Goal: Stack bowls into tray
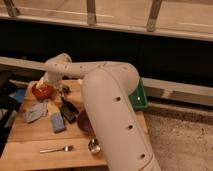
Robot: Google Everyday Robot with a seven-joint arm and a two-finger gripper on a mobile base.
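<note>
The glossy orange-red round bowl (42, 91) sits under the gripper (46, 83) of the cream-white robot arm (111, 102). The dark purple round bowl (84, 123), green rectangular plastic tray (142, 98) and pale tan wooden table (27, 137) are all unpatterned.

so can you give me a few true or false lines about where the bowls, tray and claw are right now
1. The orange-red bowl sits in the green tray. False: the orange-red bowl is on the wooden table at the left, while the green tray is at the right, beyond the arm.
2. The claw is at the orange-red bowl. True: the claw is right at that bowl.
3. The purple bowl is stacked on the orange-red one. False: the purple bowl rests apart on the table, partly hidden by the arm.
4. A fork lies near the table's front edge. True: the fork is there.
</note>
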